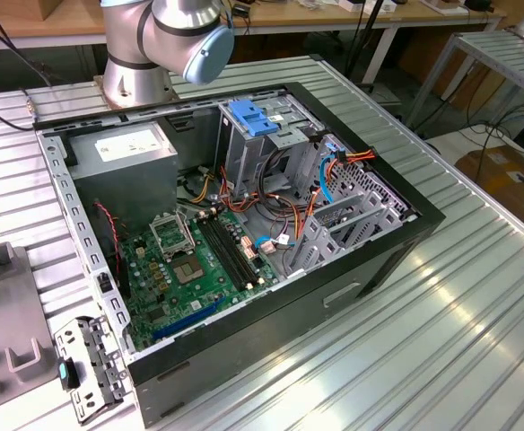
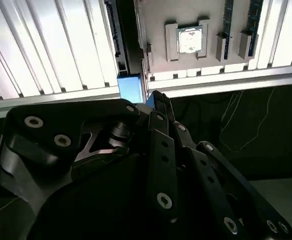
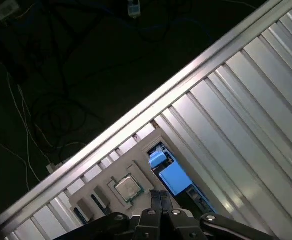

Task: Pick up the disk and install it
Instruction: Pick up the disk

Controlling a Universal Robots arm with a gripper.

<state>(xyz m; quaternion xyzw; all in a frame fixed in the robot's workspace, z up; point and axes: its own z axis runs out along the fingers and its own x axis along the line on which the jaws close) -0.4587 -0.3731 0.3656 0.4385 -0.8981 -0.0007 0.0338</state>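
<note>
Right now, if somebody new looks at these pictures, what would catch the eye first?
In the exterior view, the open computer case on the ribbed metal table, with its green motherboard laid bare. In the first wrist view, the disk in its bright blue carrier stands out at the edge of a grey tray, beside a silver processor chip, with the black gripper close to it.

The black tool (image 2: 157, 96) had its fingers (image 2: 162, 107) pressed together. Just past its tip sat the blue corner of the disk (image 2: 130, 87). Beyond lay the ribbed silver bench (image 2: 51, 45) and a grey tray (image 2: 156, 47) holding a square chip (image 2: 190, 40). Thin wires (image 2: 234, 112) lay on the dark floor (image 2: 281, 150).
</note>
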